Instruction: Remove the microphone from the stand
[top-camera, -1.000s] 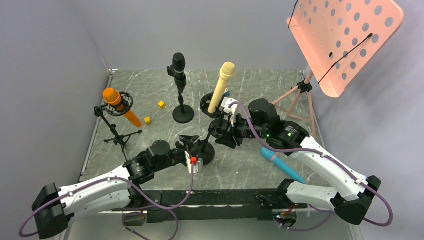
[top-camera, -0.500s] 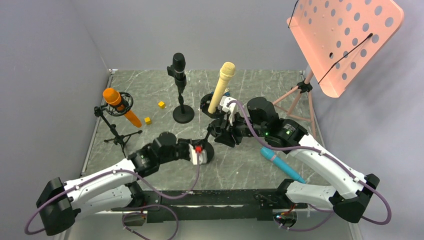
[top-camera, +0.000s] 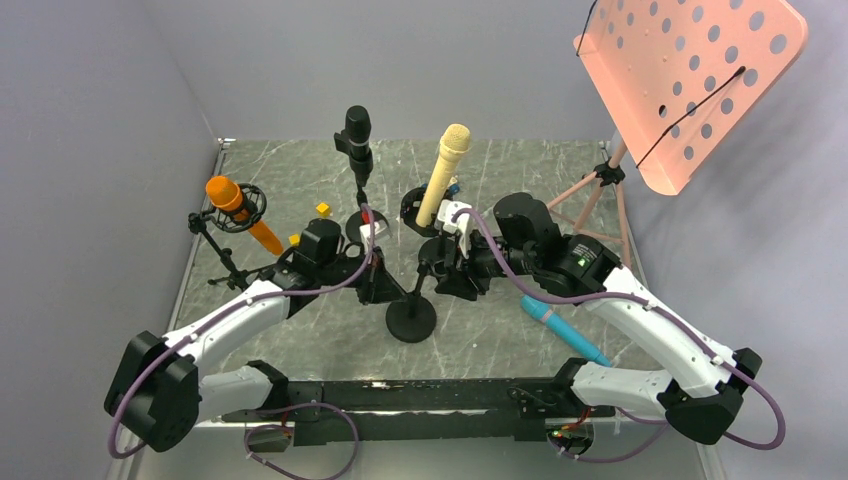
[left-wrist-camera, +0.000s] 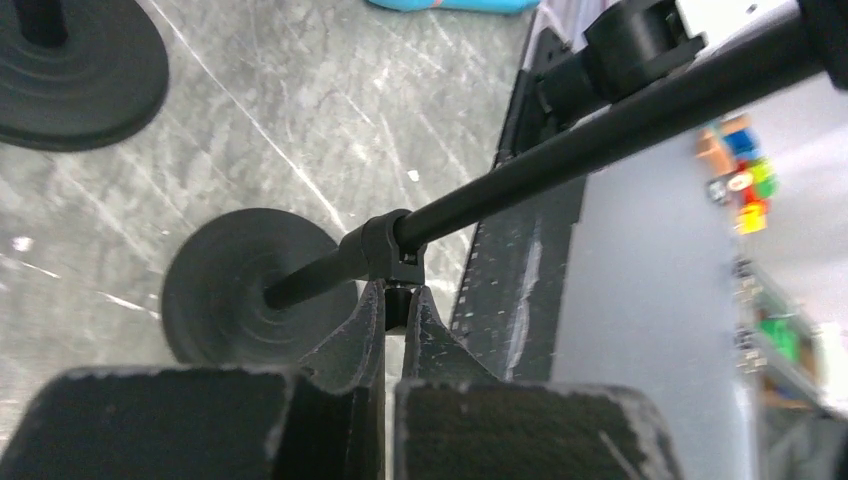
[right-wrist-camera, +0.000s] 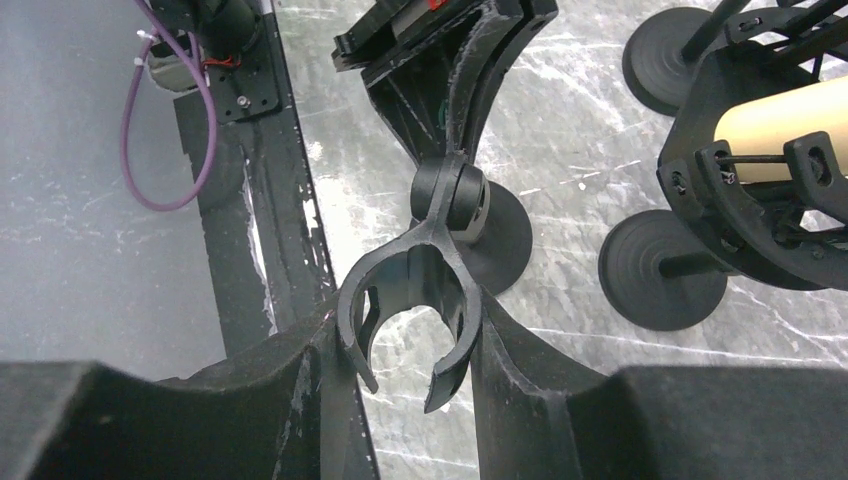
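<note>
The teal mic (top-camera: 562, 332) lies flat on the table (top-camera: 300, 170), off the stand (top-camera: 411, 320) and to its right, beside the right forearm. The stand's round base (left-wrist-camera: 235, 290) sits on the table near the front middle, and its rod (left-wrist-camera: 600, 130) leans up toward the right arm. The left tool (left-wrist-camera: 395, 305) is closed almost fully, its fingers (left-wrist-camera: 362, 325) pinching a small collar (left-wrist-camera: 385, 250) partway up the rod. The right tool (right-wrist-camera: 410, 340) is closed onto the bare U-shaped clip (right-wrist-camera: 432, 245) at the rod's top, a finger pressed against each side. Farther back are an orange mic (top-camera: 240, 205) on a tripod, a black mic (top-camera: 357, 135) on its own stand, a cream mic (top-camera: 445, 170) in a cradle, and a pink music stand (top-camera: 690, 80) at the far right.
</note>
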